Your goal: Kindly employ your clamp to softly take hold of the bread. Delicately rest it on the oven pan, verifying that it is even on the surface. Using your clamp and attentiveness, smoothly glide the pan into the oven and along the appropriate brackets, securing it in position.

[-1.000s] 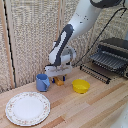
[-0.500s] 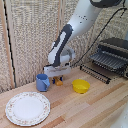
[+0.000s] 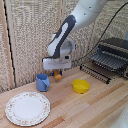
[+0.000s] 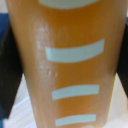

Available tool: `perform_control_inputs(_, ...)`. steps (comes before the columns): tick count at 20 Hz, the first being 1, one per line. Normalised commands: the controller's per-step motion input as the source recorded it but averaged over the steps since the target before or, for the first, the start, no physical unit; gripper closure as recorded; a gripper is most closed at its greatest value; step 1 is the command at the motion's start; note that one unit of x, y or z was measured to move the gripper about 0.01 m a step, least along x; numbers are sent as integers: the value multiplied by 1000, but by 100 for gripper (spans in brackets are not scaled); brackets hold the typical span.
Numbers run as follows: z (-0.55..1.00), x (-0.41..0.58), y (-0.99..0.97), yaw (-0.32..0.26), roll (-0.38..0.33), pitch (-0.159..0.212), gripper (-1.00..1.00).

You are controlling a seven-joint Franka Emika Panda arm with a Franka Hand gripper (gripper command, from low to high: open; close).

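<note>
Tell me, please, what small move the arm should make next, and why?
Probably keep hold of the bread and lift a little more. In the wrist view it fills the frame, with dark fingers at its sides. In the exterior view the end effector sits low over it beside the mug, far from the pan. It is already gripped.

Hidden, cropped and blurred parts

In the exterior view the clamp (image 3: 56,73) covers most of the bread (image 3: 58,77), so only a small orange corner shows but the fingers hold it. The oven (image 3: 114,54) is cut off by that view's right edge, and the arm runs out past the top. In the wrist view the bread (image 4: 70,65) fills the picture, blurred (its ends cropped), and the dark fingers (image 4: 9,70) are soft shapes at the edges.
</note>
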Motion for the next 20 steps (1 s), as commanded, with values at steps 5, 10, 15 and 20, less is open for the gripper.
perform_control_inputs(5, 658, 12, -2, -365, -2, 0, 100)
perform_control_inputs(10, 647, 24, -3, -367, -3, 1, 100)
perform_control_inputs(15, 589, 5, -49, -371, -2, 0, 100)
perform_control_inputs(20, 479, -4, -305, -318, 0, 1, 100)
